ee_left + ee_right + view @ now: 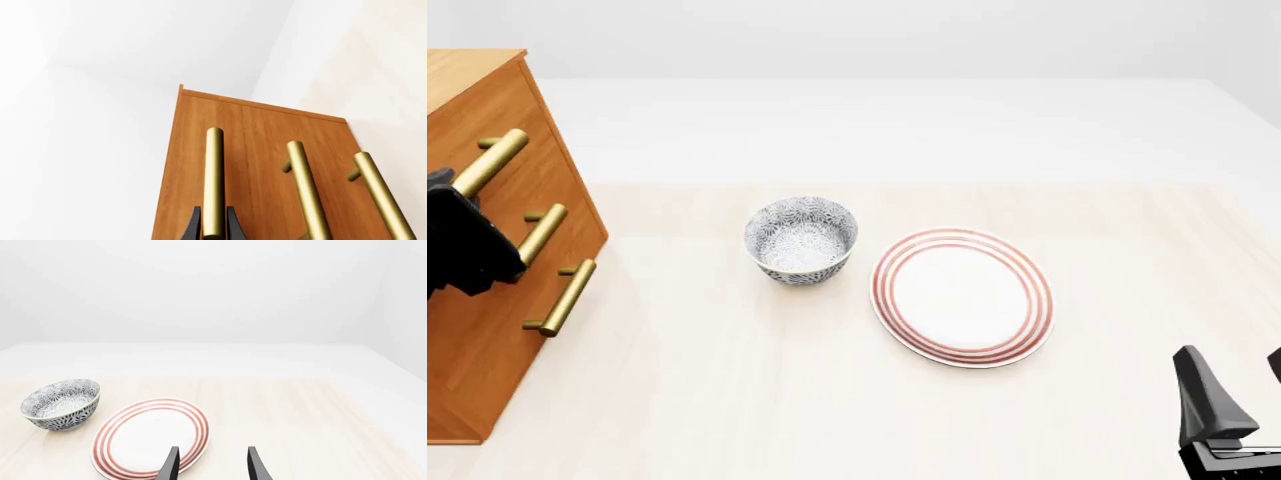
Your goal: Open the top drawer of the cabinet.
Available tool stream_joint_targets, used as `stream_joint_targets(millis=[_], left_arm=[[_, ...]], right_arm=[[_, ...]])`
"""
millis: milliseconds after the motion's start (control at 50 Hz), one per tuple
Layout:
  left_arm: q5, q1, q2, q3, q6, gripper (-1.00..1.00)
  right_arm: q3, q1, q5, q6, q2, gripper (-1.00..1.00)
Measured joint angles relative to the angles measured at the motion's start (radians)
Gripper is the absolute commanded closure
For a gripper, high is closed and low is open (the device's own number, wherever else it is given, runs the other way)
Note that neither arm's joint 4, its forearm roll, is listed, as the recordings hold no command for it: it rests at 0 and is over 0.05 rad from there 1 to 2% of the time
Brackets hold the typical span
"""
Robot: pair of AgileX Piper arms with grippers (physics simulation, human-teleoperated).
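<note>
The cabinet point(481, 330) stands at the table's left edge, its three brass bar handles facing right. The top drawer point(545, 135) carries the uppermost handle point(494, 160). My left gripper point(457, 215) is at that handle's near end. In the left wrist view its two black fingers point(193, 226) sit tight on either side of the top drawer's handle point(213, 175), gripper point(213, 227) shut on it. I cannot tell whether the drawer is pulled out. My right gripper point(1234, 378) is open and empty at the front right, also shown in its wrist view point(212, 465).
A blue-patterned bowl point(802, 240) stands mid-table, and a red-rimmed white plate point(964, 297) lies to its right. Both show in the right wrist view: bowl point(61, 405), plate point(150, 442). The two lower handles point(545, 232) point(567, 297) sit below the gripped one.
</note>
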Motion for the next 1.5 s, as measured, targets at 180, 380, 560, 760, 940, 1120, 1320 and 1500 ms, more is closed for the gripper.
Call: stream_joint_targets(millis=[180, 380, 560, 760, 940, 1120, 1320, 1500], left_arm=[[-0.014, -0.002, 0.003, 0.005, 0.01, 1.0], [-0.039, -0.014, 0.005, 0.016, 0.034, 1.0], [-0.099, -0.033, 0.013, 0.039, 0.074, 1.0], [-0.139, -0.063, 0.014, 0.058, 0.106, 1.0], [-0.154, -0.092, 0.009, 0.069, 0.132, 1.0], [-0.157, -0.122, 0.003, 0.076, 0.152, 1.0], [-0.184, -0.154, 0.007, 0.088, 0.169, 1.0], [-0.214, -0.183, 0.015, 0.098, 0.18, 1.0]], right_arm=[[0.0, 0.0, 0.0, 0.0, 0.0, -1.0], [0.0, 0.0, 0.0, 0.0, 0.0, -1.0], [0.0, 0.0, 0.0, 0.0, 0.0, -1.0], [0.0, 0.0, 0.0, 0.0, 0.0, -1.0], [0.0, 0.0, 0.0, 0.0, 0.0, -1.0], [0.0, 0.0, 0.0, 0.0, 0.0, -1.0], [0.0, 0.0, 0.0, 0.0, 0.0, -1.0], [0.0, 0.0, 0.0, 0.0, 0.0, -1.0]])
